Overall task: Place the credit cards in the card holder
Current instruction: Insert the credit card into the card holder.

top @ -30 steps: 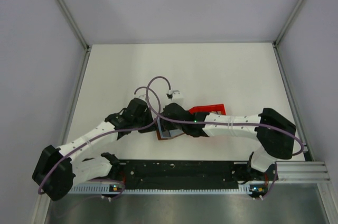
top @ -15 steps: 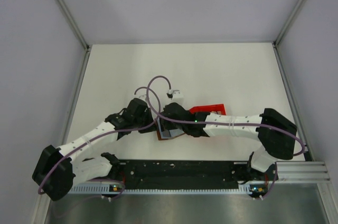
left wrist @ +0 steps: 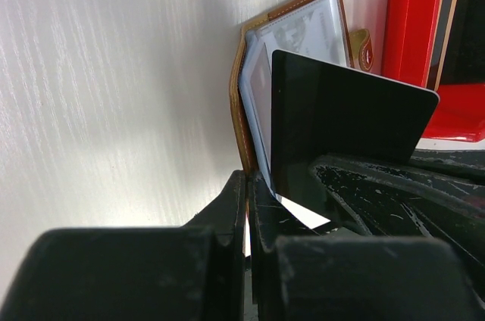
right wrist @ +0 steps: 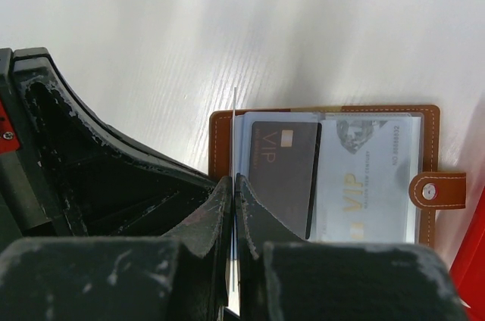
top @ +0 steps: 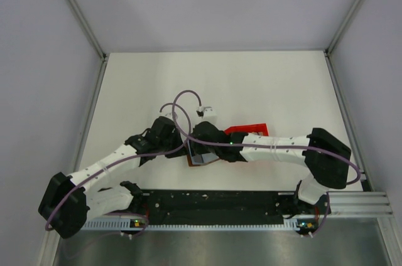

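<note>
On the white counter [top: 251,84] the brown holder [right wrist: 220,139] lies open beside a red box [left wrist: 413,33]. The right fingers [right wrist: 216,207] clamp a dark card [left wrist: 341,132] upright over it; the left fingers [left wrist: 227,207] are pressed shut at its edge. A VIP card [right wrist: 284,173] sits in its sleeve.

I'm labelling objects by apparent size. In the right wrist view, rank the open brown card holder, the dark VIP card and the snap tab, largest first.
1. card holder
2. dark VIP card, inside the holder's outline
3. snap tab
All sit at similar depth, so the order holds.
</note>
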`<state>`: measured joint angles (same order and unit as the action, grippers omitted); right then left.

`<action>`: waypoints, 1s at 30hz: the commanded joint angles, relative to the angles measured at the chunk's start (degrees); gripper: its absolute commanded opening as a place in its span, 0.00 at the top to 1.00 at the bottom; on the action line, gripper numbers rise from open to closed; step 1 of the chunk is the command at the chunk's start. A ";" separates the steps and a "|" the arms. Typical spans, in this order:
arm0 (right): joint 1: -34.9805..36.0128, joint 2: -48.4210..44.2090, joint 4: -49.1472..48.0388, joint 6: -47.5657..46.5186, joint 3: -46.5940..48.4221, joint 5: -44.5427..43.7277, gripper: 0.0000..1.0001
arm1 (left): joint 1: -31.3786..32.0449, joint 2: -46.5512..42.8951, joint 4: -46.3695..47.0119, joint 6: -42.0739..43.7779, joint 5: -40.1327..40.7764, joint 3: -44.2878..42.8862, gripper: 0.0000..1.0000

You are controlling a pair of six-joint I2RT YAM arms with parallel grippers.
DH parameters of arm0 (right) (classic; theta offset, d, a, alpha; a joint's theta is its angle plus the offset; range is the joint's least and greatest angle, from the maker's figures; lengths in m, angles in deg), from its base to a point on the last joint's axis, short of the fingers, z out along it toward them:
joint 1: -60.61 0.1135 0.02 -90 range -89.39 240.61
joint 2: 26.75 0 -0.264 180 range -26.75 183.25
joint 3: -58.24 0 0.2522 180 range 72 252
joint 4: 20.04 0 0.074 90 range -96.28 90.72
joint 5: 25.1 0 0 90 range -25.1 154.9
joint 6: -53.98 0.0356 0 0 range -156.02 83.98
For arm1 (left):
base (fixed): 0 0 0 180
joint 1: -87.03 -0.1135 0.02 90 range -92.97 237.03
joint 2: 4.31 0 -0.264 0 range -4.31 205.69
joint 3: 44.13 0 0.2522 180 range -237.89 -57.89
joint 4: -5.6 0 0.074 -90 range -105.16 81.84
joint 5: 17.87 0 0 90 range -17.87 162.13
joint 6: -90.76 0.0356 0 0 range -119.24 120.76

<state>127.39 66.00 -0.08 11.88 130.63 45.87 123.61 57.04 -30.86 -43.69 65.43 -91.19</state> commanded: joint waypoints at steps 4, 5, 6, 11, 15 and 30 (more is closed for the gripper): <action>1.33 1.47 2.76 -1.49 4.12 -2.51 1.00 | 0.07 -1.22 2.75 -0.20 -0.86 -0.27 1.00; 1.42 1.64 3.03 -1.49 4.21 -2.51 1.00 | -0.01 -1.22 2.75 -0.20 -0.86 -0.19 1.00; 1.42 1.91 2.95 -1.49 4.21 -2.51 1.00 | 0.07 -1.22 2.75 -0.20 -0.86 -0.19 1.00; 1.60 2.44 4.00 -1.67 4.91 -2.86 1.00 | 0.07 -1.31 2.57 -0.20 -0.77 -0.10 1.00; 1.77 1.47 4.88 -1.84 5.00 -4.17 1.00 | -0.02 -1.40 2.13 -0.03 -0.16 -0.10 1.00; 1.68 -1.69 3.82 -3.60 5.09 -2.42 1.00 | -0.02 -1.05 1.96 0.32 0.19 -0.01 1.00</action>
<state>128.27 67.25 5.03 9.12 132.84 43.31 123.61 57.01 -30.83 -43.71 65.34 -91.19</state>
